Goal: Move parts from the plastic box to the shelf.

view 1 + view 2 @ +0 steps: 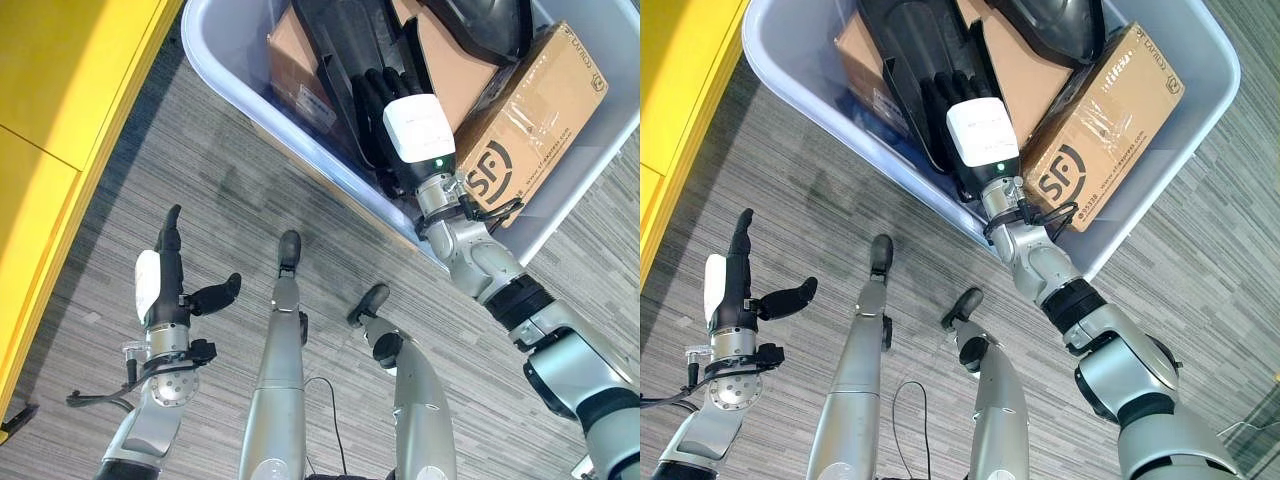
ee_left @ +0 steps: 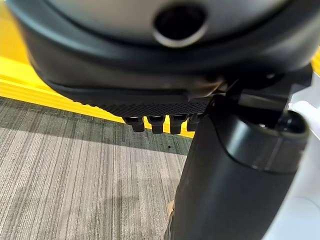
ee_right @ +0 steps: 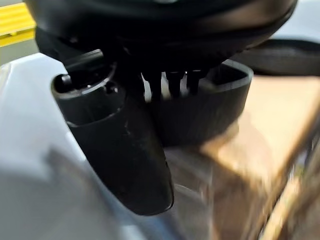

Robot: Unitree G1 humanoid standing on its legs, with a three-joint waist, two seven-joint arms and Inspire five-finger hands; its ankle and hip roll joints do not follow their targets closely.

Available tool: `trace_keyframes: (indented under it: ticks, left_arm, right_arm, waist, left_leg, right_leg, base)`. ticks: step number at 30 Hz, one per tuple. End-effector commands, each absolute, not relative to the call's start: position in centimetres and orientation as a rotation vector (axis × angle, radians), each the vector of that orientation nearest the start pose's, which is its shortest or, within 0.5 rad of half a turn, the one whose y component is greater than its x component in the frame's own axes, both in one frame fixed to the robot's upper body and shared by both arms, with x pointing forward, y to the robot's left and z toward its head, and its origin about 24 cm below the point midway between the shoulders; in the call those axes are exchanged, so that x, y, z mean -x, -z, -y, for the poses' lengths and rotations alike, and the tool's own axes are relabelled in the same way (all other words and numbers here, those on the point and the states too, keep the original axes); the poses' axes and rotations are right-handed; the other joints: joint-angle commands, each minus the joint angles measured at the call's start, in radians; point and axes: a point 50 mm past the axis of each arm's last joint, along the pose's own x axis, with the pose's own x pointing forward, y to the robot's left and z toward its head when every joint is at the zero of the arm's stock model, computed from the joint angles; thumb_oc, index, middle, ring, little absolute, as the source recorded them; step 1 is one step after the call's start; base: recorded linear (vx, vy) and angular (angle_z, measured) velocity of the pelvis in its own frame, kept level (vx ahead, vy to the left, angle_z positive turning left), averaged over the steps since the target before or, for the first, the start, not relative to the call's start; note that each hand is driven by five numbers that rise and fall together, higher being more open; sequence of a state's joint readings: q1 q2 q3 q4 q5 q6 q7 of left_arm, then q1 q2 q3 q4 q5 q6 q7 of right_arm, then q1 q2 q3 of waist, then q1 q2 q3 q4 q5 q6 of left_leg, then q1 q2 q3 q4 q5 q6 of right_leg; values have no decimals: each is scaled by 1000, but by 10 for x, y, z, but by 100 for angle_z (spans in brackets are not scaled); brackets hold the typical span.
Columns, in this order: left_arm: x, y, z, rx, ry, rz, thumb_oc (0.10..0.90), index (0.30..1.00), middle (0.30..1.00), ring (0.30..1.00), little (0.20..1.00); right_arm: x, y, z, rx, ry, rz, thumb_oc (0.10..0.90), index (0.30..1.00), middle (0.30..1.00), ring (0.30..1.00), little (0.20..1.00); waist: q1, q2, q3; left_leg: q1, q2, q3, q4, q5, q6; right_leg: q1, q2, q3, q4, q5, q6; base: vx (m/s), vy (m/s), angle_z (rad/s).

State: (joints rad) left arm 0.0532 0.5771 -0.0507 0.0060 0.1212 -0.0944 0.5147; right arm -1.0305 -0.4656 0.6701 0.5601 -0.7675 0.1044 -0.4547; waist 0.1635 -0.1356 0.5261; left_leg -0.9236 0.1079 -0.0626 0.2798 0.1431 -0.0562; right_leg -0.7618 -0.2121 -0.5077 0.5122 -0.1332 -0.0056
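Inside the pale plastic box (image 1: 1200,110) on the grey carpet (image 1: 230,200), my right hand (image 1: 970,120) reaches down onto a long black moulded part (image 1: 910,60) lying over cardboard cartons (image 1: 1105,120); its fingers have not closed yet. My left hand (image 1: 165,275) hangs over the carpet beside the yellow shelf (image 1: 60,100), fingers straight, thumb spread, holding nothing.
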Motion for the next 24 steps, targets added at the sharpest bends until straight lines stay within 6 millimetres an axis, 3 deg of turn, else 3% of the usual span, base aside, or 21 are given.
trace_keyframes:
  ticks: [1, 5, 11, 17, 20, 24]
  left_arm:
    - [-232, -103, -242, -619, -363, 377, 900, 1000, 1000, 1000, 1000]
    - [-234, -103, -238, -608, -343, 387, 900, 1000, 1000, 1000, 1000]
    - [-238, -101, -235, -597, -336, 374, 900, 1000, 1000, 1000, 1000]
    - [-242, -99, -233, -608, -327, 359, 900, 1000, 1000, 1000, 1000]
    - [-246, -100, -234, -623, -309, 356, 900, 1000, 1000, 1000, 1000]
    - [-249, -97, -233, -633, -291, 343, 900, 1000, 1000, 1000, 1000]
  right_arm:
    - [-388, -166, 84, 1742, -45, 670, 400, 300, 300, 300, 300]
    - [-390, -151, 94, 1815, -60, 619, 400, 300, 300, 300, 300]
    - [-382, -149, 99, 1722, -44, 635, 400, 300, 300, 300, 300]
    - [-365, -176, 93, 1558, -27, 798, 400, 300, 300, 300, 300]
    - [-357, -204, 99, 1491, 12, 902, 400, 300, 300, 300, 300]
    - [-350, -219, 104, 1443, 30, 954, 400, 300, 300, 300, 300]
  waist:
    - [41, 57, -6]
    - [37, 60, -6]
    - [24, 57, -6]
    - [3, 34, -6]
    - [1, 16, -6]
    - [4, 11, -6]
  left_leg:
    - [-26, 22, 69, 54, -116, 23]
    - [-17, 24, 73, 57, -117, 22]
    - [7, 28, 84, 52, -115, 20]
    - [85, 35, 101, 41, -119, 18]
    - [189, 41, 119, 22, -119, 18]
    - [274, 41, 131, -1, -119, 16]
  right_leg:
    - [-17, -57, 95, -79, 100, 131]
    - [-12, -60, 96, -78, 101, 132]
    - [8, -61, 98, -78, 98, 131]
    - [69, -66, 105, -80, 99, 133]
    - [153, -72, 114, -86, 98, 137]
    - [227, -78, 118, -98, 97, 142]
  base:
    - [6, 21, 3]
    - [0, 0, 0]
    - [0, 0, 0]
    - [-4, -2, 1]
    - [0, 0, 0]
    - [6, -1, -1]
